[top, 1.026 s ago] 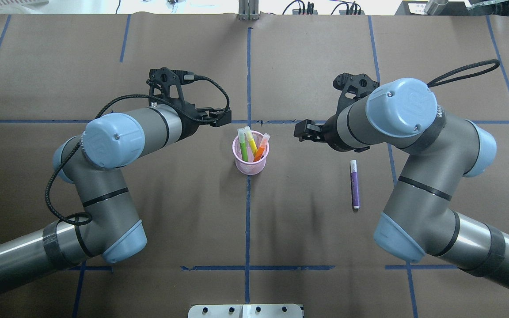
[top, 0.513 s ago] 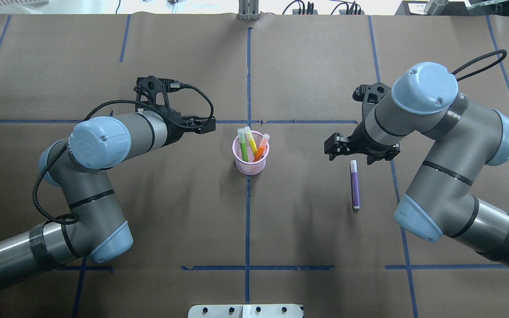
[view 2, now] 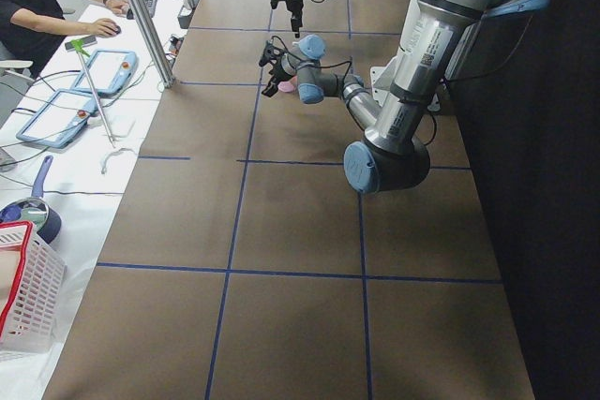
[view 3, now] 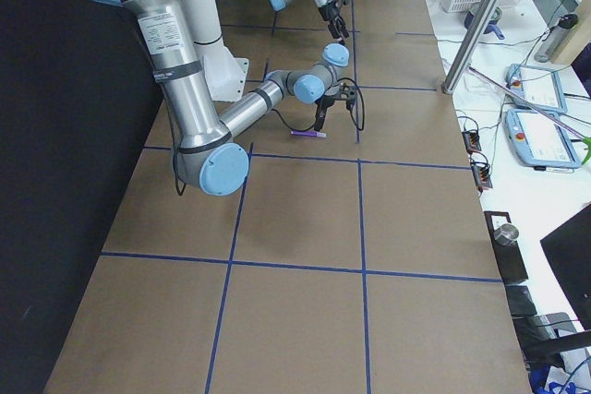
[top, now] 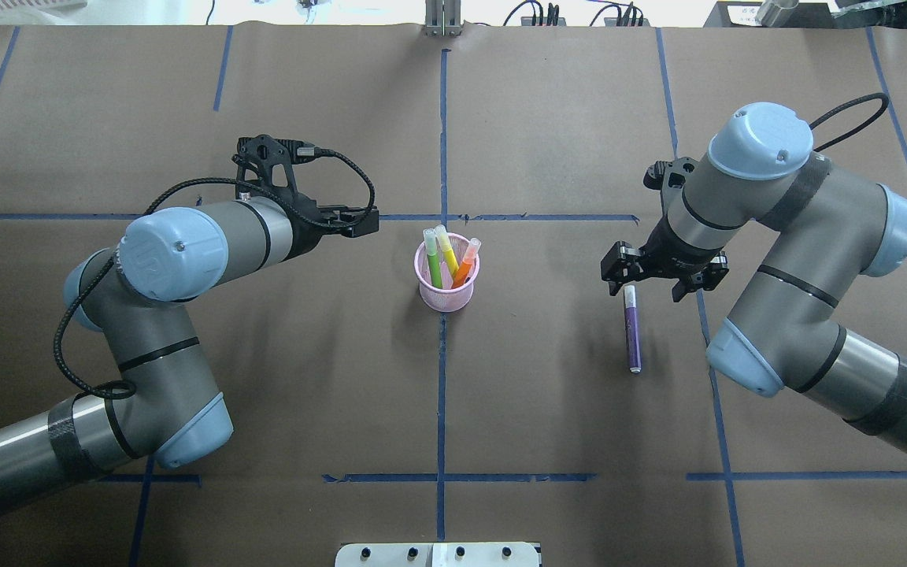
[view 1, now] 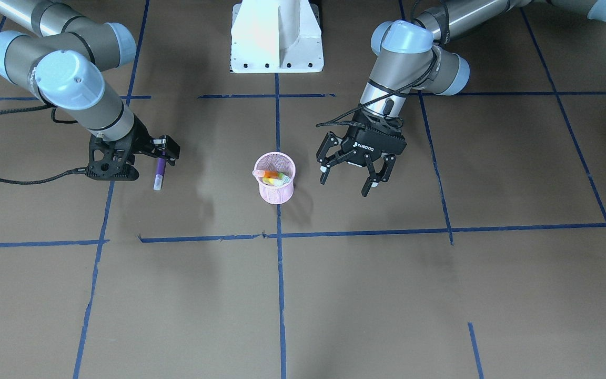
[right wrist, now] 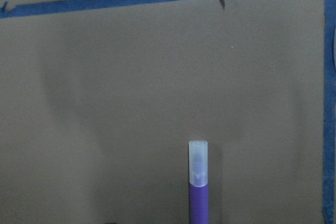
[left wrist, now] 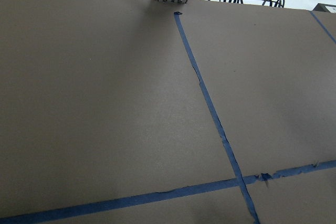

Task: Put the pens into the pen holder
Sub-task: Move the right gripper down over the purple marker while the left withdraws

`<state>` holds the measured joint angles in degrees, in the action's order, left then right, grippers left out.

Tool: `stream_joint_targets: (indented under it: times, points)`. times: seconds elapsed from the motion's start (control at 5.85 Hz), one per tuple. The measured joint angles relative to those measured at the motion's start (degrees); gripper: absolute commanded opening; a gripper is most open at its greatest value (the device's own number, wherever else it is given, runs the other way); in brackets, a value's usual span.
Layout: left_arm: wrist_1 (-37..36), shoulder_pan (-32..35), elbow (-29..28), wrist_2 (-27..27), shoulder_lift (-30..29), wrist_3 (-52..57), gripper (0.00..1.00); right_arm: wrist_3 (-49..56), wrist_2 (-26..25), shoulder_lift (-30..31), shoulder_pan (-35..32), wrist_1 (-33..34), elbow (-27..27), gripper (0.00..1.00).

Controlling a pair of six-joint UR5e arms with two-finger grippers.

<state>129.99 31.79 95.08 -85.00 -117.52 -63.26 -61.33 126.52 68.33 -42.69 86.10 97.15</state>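
Right end effector (top: 662, 277) – jaws spread – over purple pen (top: 632, 335) cap end

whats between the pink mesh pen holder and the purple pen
Nothing: in the overhead view, only bare brown table covering lies between the round pink wire-mesh pen holder and the purple pen.

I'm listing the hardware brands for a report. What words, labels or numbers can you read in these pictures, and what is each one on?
"ROBOTIQ": white letters on the black body of the left gripper, front-facing view.
Dark lettering along the left arm: too small to read.
Dark lettering along the right arm: too small to read.
Purple pen: no print shows.
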Motion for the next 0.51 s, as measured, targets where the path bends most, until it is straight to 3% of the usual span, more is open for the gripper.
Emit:
stream_joint_targets:
  times: [0.17,0.51]
  points:
    - [0.0,-0.1,0.0,0.0,0.0,-0.2,1.00,0.1,1.1,-1.4,-0.1,0.1,-2.9,0.74]
    - [0.0,-0.1,0.0,0.1,0.0,-0.3,1.00,-0.1,5.7,-1.6,0.1,0.1,-4.4,0.71]
